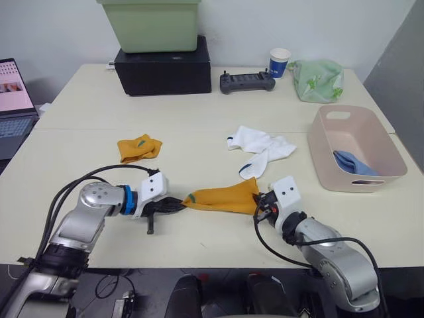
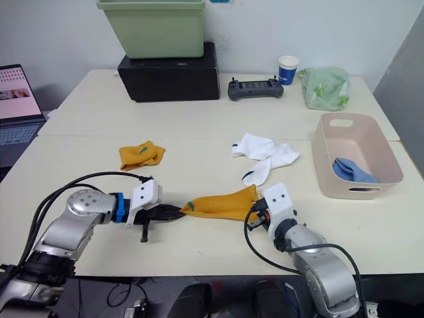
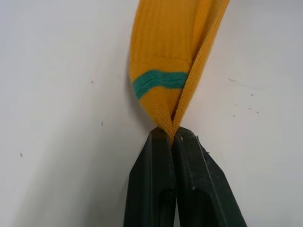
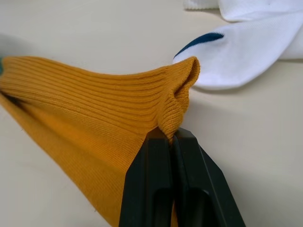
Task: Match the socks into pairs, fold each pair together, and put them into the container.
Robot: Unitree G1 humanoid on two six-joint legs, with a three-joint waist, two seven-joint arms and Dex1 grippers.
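Counter [image 1: 218, 252] cream, wide. Pink container [image 1: 355, 147] at right edge, blue sock [image 1: 353, 163] inside. White socks [image 1: 262, 149] heaped mid-counter. Mustard sock [image 1: 222, 198] stretched near front edge: left pincer [image 1: 177, 204] clamped on toe end, right pincer [image 1: 260, 205] clamped on cuff. Second mustard sock [image 1: 138, 147] crumpled, further left.

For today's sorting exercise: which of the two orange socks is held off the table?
The orange sock stretched between the left gripper and right gripper; the other orange sock lies crumpled.
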